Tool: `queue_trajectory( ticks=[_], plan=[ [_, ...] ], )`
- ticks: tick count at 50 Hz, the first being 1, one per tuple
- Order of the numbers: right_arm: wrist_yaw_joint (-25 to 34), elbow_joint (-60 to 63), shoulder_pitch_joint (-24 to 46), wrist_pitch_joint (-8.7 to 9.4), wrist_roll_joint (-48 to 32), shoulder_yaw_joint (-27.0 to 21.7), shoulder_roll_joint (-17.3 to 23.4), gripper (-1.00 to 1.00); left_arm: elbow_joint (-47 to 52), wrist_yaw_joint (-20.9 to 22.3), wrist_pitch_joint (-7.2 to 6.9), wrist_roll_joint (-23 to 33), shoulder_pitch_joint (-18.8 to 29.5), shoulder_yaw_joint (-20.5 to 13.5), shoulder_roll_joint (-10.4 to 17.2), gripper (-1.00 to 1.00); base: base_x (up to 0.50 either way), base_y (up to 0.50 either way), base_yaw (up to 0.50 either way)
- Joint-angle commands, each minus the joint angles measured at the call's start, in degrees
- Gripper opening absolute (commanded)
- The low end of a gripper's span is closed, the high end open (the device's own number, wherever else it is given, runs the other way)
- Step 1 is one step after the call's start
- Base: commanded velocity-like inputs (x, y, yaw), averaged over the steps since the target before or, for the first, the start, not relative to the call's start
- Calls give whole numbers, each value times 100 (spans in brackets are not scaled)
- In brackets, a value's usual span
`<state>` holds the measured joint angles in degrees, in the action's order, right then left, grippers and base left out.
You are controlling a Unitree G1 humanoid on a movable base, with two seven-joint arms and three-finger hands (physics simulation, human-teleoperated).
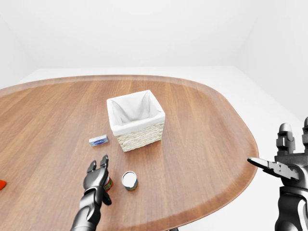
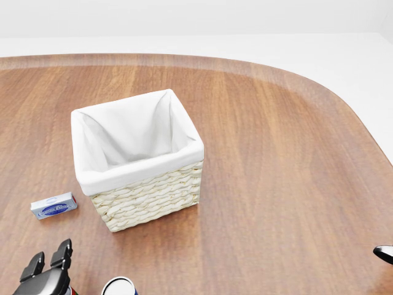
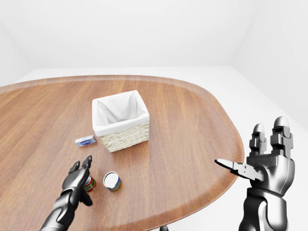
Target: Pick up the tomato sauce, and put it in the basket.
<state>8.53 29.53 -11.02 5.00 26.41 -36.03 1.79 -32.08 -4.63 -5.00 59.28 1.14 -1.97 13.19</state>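
Observation:
The tomato sauce is a small red can [image 1: 109, 183] standing on the wooden table [image 1: 202, 125], below and left of the basket in the left-eye view. It also shows in the right-eye view [image 3: 90, 184]. My left hand [image 1: 100, 175] is right beside the can on its left. Its fingers are spread and partly cover the can, and the thumb curls below it. The wicker basket [image 1: 140, 137] with a white cloth liner stands near the table's middle. My right hand [image 3: 250, 149] is open and empty, held upright off the table's right edge.
A second can with a white top and blue side [image 1: 129, 180] stands just right of the red can. A small blue and white box [image 1: 98, 140] lies left of the basket. An orange-red object [image 1: 2, 184] peeks in at the left edge.

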Motion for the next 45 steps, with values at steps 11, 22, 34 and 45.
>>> queue_trajectory(
  ticks=[11, 22, 34, 45],
  plan=[
    [20, -47, -4, 0, 15, -6, 3, 100, -280, -70, 0, -7, 45, 133, 21, 100, 0, 0, 0],
    [22, -90, 9, 0, 15, 10, 13, 100, -168, 76, 0, -53, -16, 117, 6, -100, 0, 0, 0],
    [-5, 21, 0, 0, 27, -3, 8, 100, -97, 127, 0, -21, -33, 109, -10, -100, 0, 0, 0],
    [-1, 20, 8, 0, 30, -12, 10, 100, 1072, -315, 0, -334, 127, -336, -123, -100, 0, 0, 0]
  ],
)
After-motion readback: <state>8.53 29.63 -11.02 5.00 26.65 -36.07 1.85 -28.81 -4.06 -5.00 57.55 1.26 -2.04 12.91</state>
